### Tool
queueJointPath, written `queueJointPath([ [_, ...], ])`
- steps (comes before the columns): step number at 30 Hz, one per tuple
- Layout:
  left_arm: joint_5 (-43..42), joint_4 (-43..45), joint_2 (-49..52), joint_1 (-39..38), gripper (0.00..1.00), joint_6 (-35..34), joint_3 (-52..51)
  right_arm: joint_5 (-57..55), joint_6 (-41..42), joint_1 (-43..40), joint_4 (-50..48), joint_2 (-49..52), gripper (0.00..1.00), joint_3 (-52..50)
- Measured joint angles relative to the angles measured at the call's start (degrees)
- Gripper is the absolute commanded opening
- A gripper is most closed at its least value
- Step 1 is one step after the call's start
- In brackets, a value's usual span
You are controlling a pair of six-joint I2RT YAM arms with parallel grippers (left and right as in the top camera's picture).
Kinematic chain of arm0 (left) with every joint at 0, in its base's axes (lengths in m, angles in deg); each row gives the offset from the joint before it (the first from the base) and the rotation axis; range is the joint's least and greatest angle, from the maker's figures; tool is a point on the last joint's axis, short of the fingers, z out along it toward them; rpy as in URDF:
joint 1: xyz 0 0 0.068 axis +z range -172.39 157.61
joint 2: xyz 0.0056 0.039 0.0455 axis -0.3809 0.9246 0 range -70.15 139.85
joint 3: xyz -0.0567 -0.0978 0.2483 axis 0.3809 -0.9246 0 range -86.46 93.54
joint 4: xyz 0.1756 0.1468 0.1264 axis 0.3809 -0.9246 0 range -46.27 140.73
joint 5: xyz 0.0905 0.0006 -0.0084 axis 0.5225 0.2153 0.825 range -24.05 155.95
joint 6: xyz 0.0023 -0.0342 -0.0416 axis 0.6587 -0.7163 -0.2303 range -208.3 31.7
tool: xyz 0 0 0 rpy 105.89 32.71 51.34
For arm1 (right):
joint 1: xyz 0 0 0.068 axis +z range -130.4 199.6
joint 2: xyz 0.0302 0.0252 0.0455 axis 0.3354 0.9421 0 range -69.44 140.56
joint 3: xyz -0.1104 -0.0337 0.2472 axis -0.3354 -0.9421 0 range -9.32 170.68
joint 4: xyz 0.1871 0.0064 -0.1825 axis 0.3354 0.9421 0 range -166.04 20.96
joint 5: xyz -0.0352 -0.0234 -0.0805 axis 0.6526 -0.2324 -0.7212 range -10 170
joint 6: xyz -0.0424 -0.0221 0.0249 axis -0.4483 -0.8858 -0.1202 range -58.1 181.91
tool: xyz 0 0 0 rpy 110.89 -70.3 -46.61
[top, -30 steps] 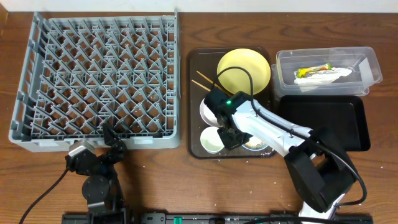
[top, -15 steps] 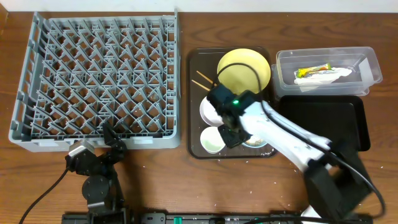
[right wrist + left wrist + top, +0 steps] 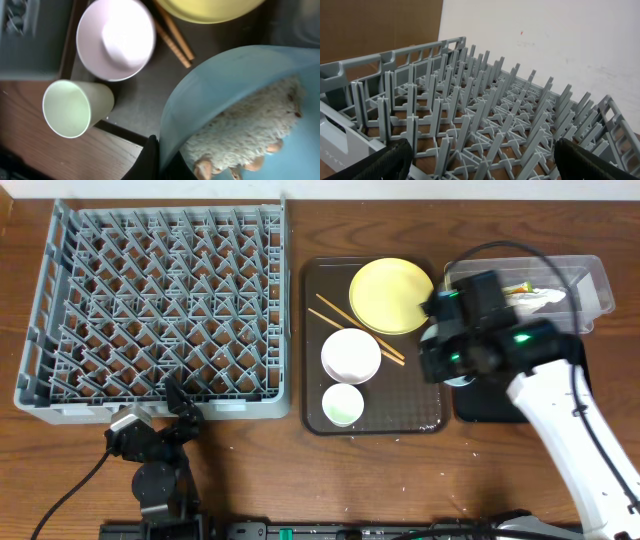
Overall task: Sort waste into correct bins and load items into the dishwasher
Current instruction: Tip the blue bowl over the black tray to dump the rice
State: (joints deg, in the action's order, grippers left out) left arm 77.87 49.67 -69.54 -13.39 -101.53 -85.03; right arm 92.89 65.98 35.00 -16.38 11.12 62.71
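Observation:
My right gripper [image 3: 157, 160] is shut on the rim of the light-blue bowl [image 3: 240, 85], which holds whitish rice and tan crumbs [image 3: 250, 120]. In the overhead view this gripper [image 3: 453, 370] hangs at the left edge of the black tray [image 3: 560, 380], and the arm hides the bowl. The yellow plate [image 3: 388, 293], white bowl [image 3: 350, 355], small cup [image 3: 343, 403] and chopsticks [image 3: 345, 320] lie on the dark-brown serving tray [image 3: 415, 405]. The clear tub [image 3: 595, 280] holds the wrapper [image 3: 510, 290] and napkin [image 3: 535, 302]. My left gripper [image 3: 185, 415] is open at the front edge of the grey dish rack [image 3: 160, 300].
In the left wrist view the rack's pegs [image 3: 490, 115] fill the frame between the open fingers [image 3: 480, 165]. The clear tub stands right behind the black tray. A cable loops over the clear tub.
My right gripper has lifted the light-blue bowl off the brown tray and carried it right, to the black tray's left edge. The left arm has not moved.

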Motion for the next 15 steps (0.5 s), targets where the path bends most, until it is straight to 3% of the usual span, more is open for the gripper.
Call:
queueJointPath([
  [8, 0.0, 0.0, 0.0, 0.0, 0.92, 0.0, 0.0, 16.7, -5.2, -17.6, -4.1, 0.0, 0.01, -2.8],
  [15, 0.0, 0.0, 0.0, 0.0, 0.92, 0.0, 0.0, 31.2, -6.4, -28.9, -13.2, 0.0, 0.01, -11.2],
])
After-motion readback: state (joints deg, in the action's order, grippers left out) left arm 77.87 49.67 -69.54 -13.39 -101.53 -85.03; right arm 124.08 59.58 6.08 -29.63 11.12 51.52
